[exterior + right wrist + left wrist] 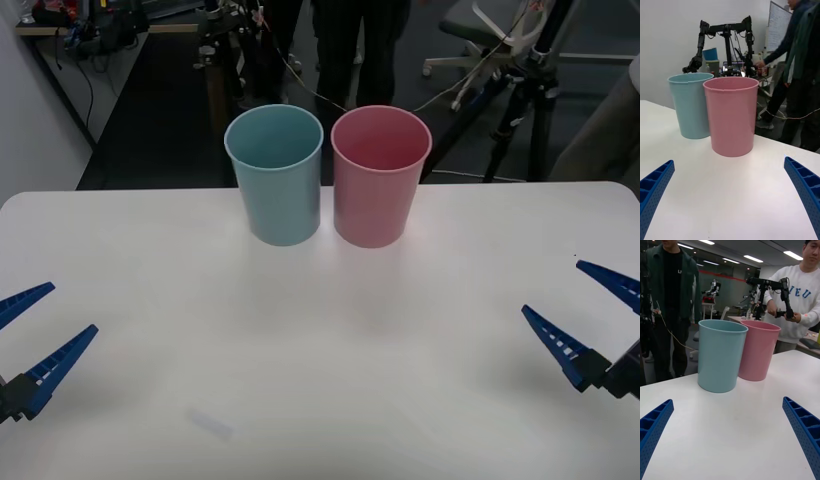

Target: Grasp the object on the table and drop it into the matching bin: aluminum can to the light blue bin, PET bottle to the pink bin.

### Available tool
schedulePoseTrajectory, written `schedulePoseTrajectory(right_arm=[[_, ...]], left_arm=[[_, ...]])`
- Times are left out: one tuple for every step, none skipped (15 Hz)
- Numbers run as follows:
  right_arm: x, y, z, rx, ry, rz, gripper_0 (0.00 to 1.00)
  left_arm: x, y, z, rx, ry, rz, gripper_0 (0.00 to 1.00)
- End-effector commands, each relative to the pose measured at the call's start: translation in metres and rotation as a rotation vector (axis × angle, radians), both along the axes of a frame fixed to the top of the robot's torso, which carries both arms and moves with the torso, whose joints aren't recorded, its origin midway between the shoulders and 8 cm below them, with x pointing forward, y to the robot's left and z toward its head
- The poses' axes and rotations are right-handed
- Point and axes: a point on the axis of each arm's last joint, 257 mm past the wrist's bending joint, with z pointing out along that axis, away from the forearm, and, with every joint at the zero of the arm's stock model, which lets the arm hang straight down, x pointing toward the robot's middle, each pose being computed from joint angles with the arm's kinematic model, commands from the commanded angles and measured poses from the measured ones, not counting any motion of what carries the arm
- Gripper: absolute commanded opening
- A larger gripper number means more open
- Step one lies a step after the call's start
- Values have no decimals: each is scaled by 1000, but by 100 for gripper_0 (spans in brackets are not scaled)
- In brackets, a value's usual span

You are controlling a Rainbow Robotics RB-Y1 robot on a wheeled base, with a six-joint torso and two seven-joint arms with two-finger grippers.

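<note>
The light blue bin (275, 185) and the pink bin (378, 185) stand upright side by side, almost touching, near the far edge of the white table (320, 350). The blue one is on the left. My left gripper (73, 306) hovers open over the table's left side, well short of the bins. On the table's right side my right gripper (550, 286) is open too. The left wrist view has the light blue bin (720, 356) nearer and the pink bin (760, 350) behind it. In the right wrist view, the pink bin (731, 116) is nearer than the light blue bin (690, 108). The aluminum can is out of view.
Beyond the table's far edge stand a tripod (525, 100), an office chair (480, 40) and people's legs. A broad stretch of bare tabletop lies between the two grippers and in front of the bins.
</note>
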Motion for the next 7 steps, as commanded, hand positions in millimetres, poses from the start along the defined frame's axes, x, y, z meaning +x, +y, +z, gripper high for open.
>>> schedulePoseTrajectory(right_arm=[[-10,-16,-5,-2,15,-23,100],[-13,-19,-5,1,16,-30,100],[-14,-21,-5,1,18,-34,100],[-16,-23,-6,2,20,-38,100],[-16,-25,-7,0,23,-42,100],[-16,-26,-6,2,24,-44,100],[-16,-27,-6,1,23,-47,100]], left_arm=[[0,0,0,0,0,0,100],[0,0,0,0,0,0,100],[0,0,0,0,0,0,100],[0,0,0,0,0,0,100],[0,0,0,0,0,0,100],[0,0,0,0,0,0,100],[0,0,0,0,0,0,100]])
